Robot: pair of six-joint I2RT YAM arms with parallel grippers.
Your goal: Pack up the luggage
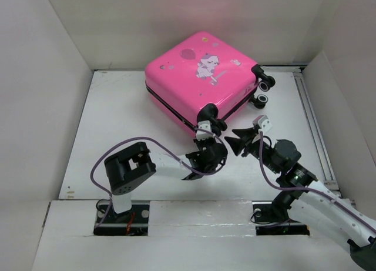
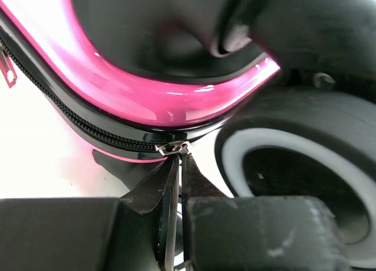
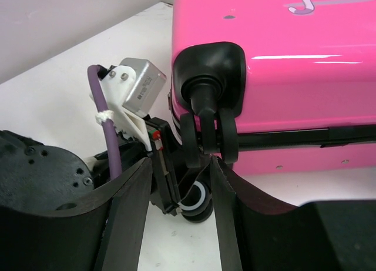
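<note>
1. The luggage (image 1: 197, 71) lies flat and closed at the table's far middle, printed face up.
2. Our left gripper (image 2: 179, 159) is pressed together at the zipper pull (image 2: 173, 147) on the near corner. We cannot tell whether the tab is caught.
3. Our right gripper (image 1: 235, 143) hangs spread and empty just near of the corner wheel (image 3: 202, 139).
4. We judge the pull should travel along the seam, not away from it, with the right gripper bracing the case.
5. The wheel end points near-right. The case looks almost square, so its axis runs near-right to far-left.
</note>
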